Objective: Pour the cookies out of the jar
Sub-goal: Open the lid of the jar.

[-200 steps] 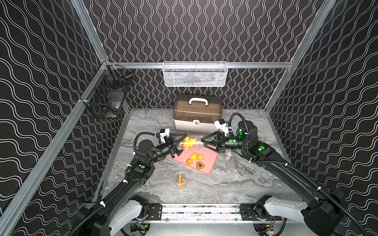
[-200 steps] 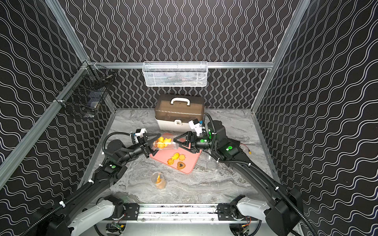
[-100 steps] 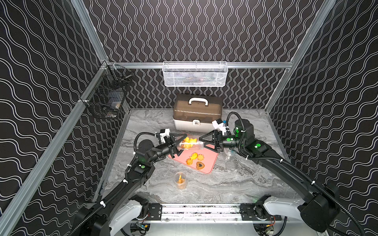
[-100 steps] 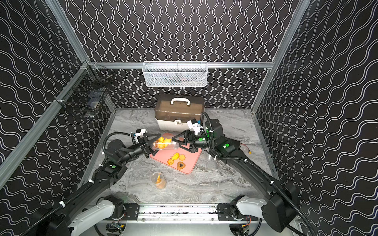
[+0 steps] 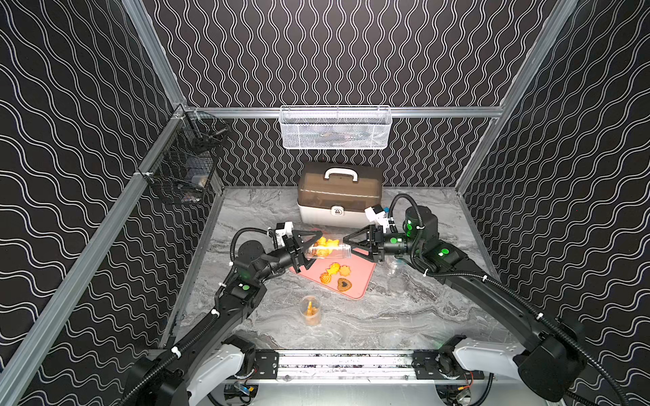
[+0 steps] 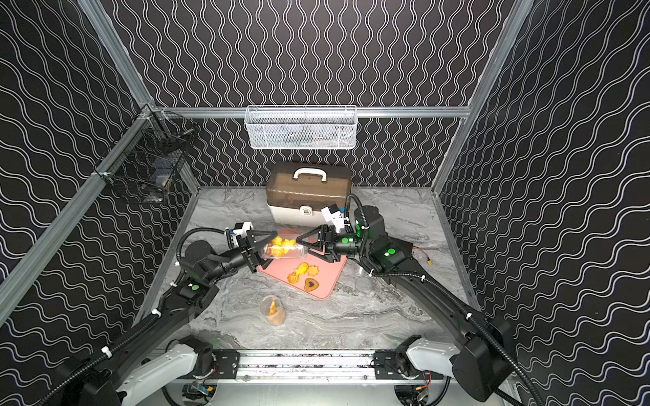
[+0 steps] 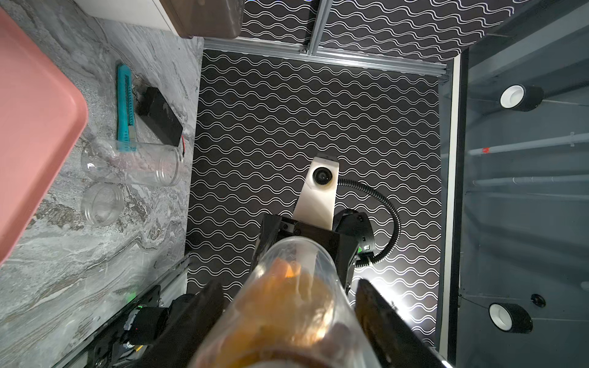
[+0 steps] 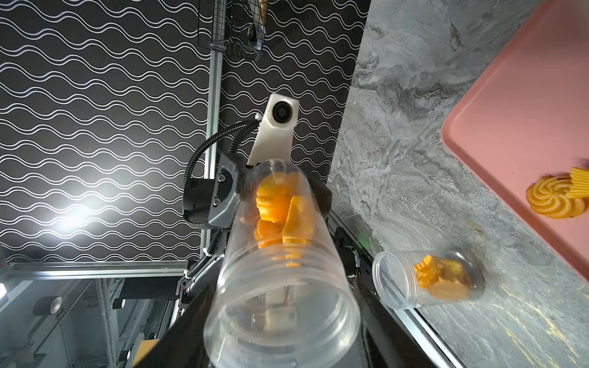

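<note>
No words, brand names or numbers can be read anywhere. The only mark is a small padlock-like symbol on the white latch (image 5: 337, 211) at the front of the box (image 5: 339, 191), below its handle (image 5: 340, 173); finer detail is too small to tell.

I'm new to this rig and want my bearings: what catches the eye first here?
A clear jar of orange cookies lies level over the pink tray, its base clamped in the left gripper and its mouth toward the right gripper. Four more cookies lie on the tray, and a small jar holding a few stands on the marble table nearer the camera.
</note>
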Robot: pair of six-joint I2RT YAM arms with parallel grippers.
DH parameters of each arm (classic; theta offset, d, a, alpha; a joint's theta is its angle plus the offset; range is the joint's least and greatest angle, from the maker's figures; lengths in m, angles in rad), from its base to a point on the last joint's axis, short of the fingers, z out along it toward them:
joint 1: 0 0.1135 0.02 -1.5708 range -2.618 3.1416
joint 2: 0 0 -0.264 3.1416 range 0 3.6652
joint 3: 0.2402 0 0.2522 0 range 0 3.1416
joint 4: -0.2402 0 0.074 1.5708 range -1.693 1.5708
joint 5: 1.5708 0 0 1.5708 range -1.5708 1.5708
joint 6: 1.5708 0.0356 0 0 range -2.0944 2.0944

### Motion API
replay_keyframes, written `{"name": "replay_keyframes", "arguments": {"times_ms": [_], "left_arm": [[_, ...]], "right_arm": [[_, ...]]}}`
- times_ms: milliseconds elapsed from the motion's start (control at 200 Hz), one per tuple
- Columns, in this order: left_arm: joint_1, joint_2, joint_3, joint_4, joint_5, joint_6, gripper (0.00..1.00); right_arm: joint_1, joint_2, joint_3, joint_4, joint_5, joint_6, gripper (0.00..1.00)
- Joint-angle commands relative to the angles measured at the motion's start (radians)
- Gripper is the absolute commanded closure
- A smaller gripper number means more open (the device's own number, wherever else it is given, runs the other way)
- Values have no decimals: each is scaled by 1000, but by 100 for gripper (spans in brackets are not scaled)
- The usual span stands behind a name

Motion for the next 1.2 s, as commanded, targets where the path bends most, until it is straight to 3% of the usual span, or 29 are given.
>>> {"name": "replay_keyframes", "arguments": {"times_ms": [0,645,1196], "left_arm": [[0,-4,3,65,2,-25,36],[2,8,-5,81,11,-32,36],[56,-33,-59,87,50,-50,36]], "right_arm": [[-2,-10,-6,21,4,-5,36],[-54,-52,-24,-38,2,-45,34],[-125,-181,-49,-408,65,-245,30]]}}
